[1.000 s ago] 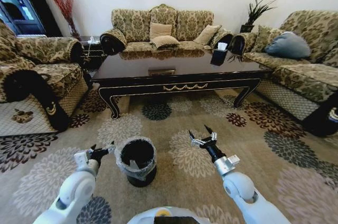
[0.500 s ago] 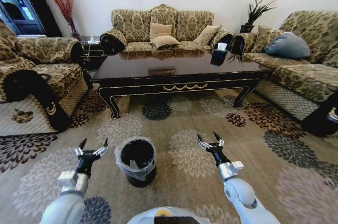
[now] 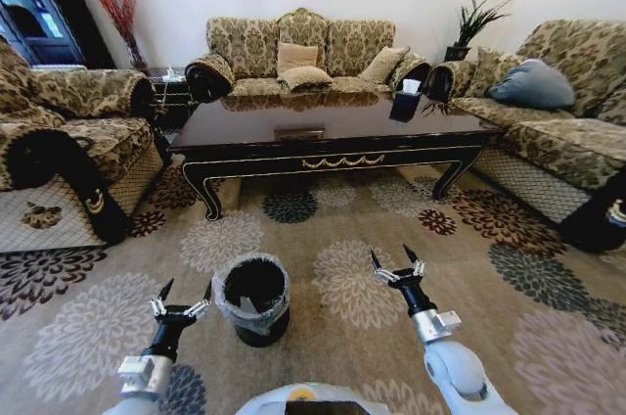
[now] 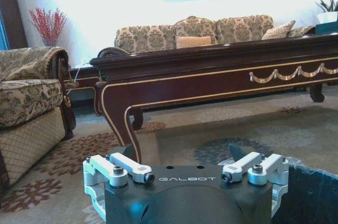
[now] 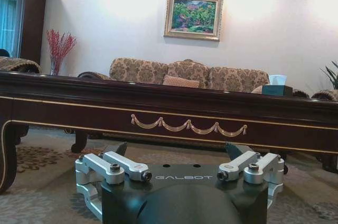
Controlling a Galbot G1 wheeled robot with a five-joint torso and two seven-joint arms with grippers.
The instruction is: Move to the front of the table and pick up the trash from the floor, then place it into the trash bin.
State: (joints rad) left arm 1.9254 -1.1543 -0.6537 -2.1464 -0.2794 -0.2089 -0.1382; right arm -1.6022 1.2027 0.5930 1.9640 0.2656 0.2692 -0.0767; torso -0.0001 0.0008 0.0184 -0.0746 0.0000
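Note:
The table [image 3: 323,153] stands across the room ahead, dark and glossy, with a gold scroll on its apron; the left wrist view sees its carved leg [image 4: 122,129] close by. On the carpet in front of me sits the trash bin [image 3: 252,296], black with a grey liner over its rim and a small pale piece inside. My left gripper [image 3: 183,299] hovers open just left of the bin, nothing between its fingers. Right of the bin, my right gripper [image 3: 395,264] is open and empty over the carpet. The trash on the floor is out of view.
Patterned sofas ring the table: one on the left [image 3: 68,141], one behind [image 3: 303,58], one on the right [image 3: 567,121]. A tissue box [image 3: 405,100] sits on the table. Open flowered carpet [image 3: 342,229] lies between me and the table.
Both arms have drawn back toward me and lower in the head view. The left gripper moved from beside the bin's rim down to its lower left and turned.

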